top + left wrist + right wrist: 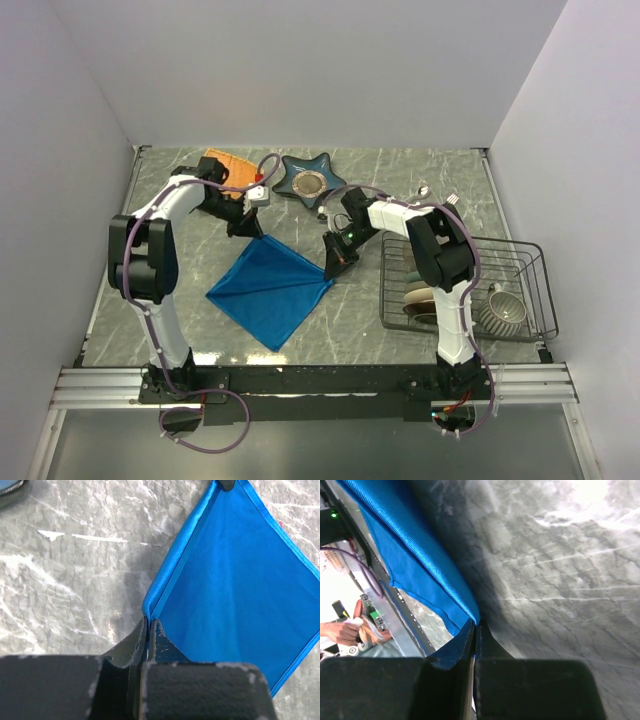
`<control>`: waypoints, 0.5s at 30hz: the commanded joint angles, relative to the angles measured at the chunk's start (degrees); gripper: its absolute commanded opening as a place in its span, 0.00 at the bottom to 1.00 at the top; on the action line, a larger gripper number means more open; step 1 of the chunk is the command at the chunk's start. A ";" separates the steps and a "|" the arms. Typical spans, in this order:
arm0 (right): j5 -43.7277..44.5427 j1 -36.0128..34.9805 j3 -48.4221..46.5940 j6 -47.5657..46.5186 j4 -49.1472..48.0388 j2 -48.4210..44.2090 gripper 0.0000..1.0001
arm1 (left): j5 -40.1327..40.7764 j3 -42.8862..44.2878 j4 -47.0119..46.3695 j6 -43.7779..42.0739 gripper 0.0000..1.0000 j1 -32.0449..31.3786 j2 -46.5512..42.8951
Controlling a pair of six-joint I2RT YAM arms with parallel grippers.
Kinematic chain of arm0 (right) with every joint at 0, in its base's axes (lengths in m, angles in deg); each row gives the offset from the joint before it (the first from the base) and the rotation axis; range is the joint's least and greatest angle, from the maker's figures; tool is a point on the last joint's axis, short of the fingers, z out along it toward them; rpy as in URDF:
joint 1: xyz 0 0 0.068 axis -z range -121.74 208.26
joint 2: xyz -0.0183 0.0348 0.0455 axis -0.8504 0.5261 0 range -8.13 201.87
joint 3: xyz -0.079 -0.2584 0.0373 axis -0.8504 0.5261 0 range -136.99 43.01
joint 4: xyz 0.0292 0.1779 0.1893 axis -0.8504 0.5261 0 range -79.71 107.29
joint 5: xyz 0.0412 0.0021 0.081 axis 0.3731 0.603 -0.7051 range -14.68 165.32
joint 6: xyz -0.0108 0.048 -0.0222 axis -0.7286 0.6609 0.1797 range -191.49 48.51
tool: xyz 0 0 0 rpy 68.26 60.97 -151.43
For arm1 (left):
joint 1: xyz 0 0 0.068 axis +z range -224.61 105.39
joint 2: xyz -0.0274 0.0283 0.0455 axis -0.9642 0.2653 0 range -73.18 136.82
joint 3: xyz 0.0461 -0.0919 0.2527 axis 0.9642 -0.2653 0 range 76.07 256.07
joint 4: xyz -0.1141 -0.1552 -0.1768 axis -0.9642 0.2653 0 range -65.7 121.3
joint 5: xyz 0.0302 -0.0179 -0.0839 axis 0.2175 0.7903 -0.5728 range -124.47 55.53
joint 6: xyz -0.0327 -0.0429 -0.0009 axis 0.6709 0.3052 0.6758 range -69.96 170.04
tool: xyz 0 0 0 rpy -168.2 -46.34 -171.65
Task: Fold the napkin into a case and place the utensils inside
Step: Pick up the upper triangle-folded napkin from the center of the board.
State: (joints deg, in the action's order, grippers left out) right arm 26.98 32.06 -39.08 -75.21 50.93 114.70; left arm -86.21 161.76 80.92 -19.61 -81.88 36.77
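Table (120,300): grey marbled top, closed in by white walls on the left, far and right sides, with a metal rail along the near edge; bare marble lies left of the cloth and between the cloth and the rail.

Orange triangular dish (228,160): far left, by the back wall, partly behind the left arm.

Left gripper (247,228) (148,625): jaws pressed together on the far corner of the napkin, with only the hem between them; in the left wrist view the pinched corner stands up from the marble, with a shadow beneath it.

Napkin (270,285) (235,580) (415,555): bright blue cloth, centre of the table, seen as a diamond from above; a crease runs from its left corner to its right corner; the near point rests on the table close to the rail.

Dark star-shaped dish (308,180): far centre, apart from the cloth.

Right gripper (335,268) (475,625): jaws clamped tight on the right corner of the napkin; the blue edge runs taut away from the fingertips, above the marble.

Utensils (425,190): two small silver pieces on bare marble, far right, well apart from the napkin; too small to tell fork from spoon.

Wire rack (540,270): against the right edge, holding crockery; a narrow strip of table separates it from the right gripper.
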 commanded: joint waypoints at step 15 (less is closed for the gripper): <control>17.89 0.62 -16.40 -3.37 2.68 -9.00 0.00 | -5.47 6.49 2.27 -0.05 0.01 7.09 -6.95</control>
State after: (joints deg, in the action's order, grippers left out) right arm 34.08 32.13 -46.47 -74.18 51.06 111.62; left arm -88.20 162.63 83.72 -19.17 -77.36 32.38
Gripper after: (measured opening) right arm 0.017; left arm 0.027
